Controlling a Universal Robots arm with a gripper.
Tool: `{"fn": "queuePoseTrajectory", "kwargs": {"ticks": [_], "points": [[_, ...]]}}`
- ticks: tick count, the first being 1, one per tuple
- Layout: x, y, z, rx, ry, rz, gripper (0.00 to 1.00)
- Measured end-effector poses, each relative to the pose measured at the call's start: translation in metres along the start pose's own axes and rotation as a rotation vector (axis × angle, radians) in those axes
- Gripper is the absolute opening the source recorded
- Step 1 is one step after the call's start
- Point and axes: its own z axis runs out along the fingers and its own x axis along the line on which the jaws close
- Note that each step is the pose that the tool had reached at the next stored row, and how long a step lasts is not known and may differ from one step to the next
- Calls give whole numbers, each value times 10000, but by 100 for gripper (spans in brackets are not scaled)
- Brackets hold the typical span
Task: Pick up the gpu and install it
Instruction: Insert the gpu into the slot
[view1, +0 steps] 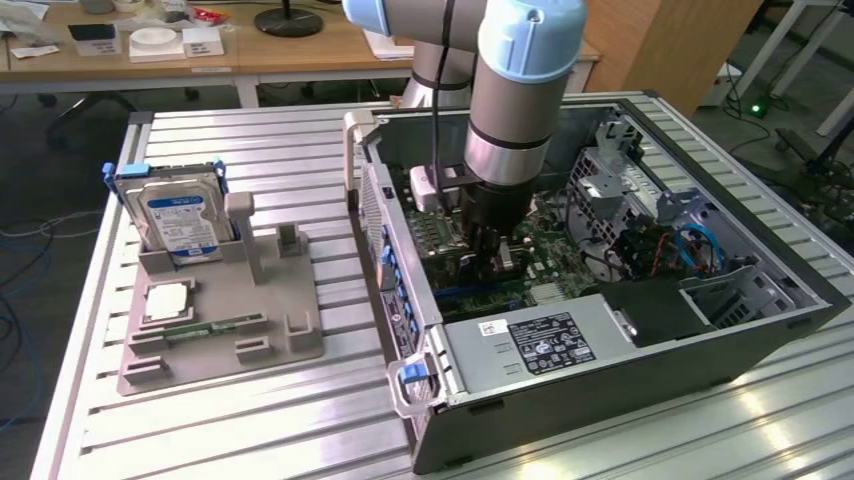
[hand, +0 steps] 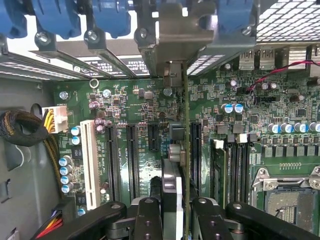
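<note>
Exterior view's left: grey moulded parts holder (view1: 220, 335) on the ribbed aluminium table (view1: 267, 430). In it, a silver hard drive with blue label (view1: 180, 220) standing upright in a blue-edged caddy, a square silver processor chip (view1: 166, 300) lying flat, and a slim green memory stick (view1: 207, 327) on its edge just beside the chip.

Centre: open black desktop computer case (view1: 747, 330) lying on its side, green motherboard (view1: 561, 255) exposed. Silver and pale-blue robot arm (view1: 514, 100) reaches straight down into it, black fingers (view1: 483, 262) just above the board.

Wrist view: fingers (hand: 176, 212) partly closed on the gpu (hand: 186, 125), a thin dark expansion card seen edge-on (pale metal bracket (hand: 180, 35) at the far end, up against the case's rear slot openings). Card stands upright over the motherboard (hand: 140, 115), between two black expansion slots (hand: 132, 152); cannot tell whether its lower edge is seated. White slot (hand: 90, 157) sits well apart from it.

Exterior view's right: silver power supply with black label (view1: 534, 345), drive cage with blue cables (view1: 694, 245).
</note>
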Motion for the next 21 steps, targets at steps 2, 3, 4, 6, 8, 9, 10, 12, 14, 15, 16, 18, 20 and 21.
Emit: {"fn": "queuePoseTrajectory", "kwargs": {"ticks": [2,3,4,6,8,9,10,12,14,15,16,18,20,21], "points": [[-1,0,1,0,-1,-30,28],[-1,0,2,0,-2,-42,28],[-2,0,2,-1,-2,-57,28],[-2,0,5,0,-4,-76,28],[-2,1,7,-1,-4,-78,28],[-2,0,8,-1,-4,-79,28],[-2,1,10,0,-4,-78,28],[-2,1,13,0,-5,-79,28],[-2,1,17,0,-5,-79,28],[-2,1,19,0,-5,-79,28],[-2,1,21,0,-5,-79,28],[-2,2,23,0,-4,-79,28],[-2,2,26,0,-4,-79,28],[-2,2,28,0,-4,-79,28]]}}
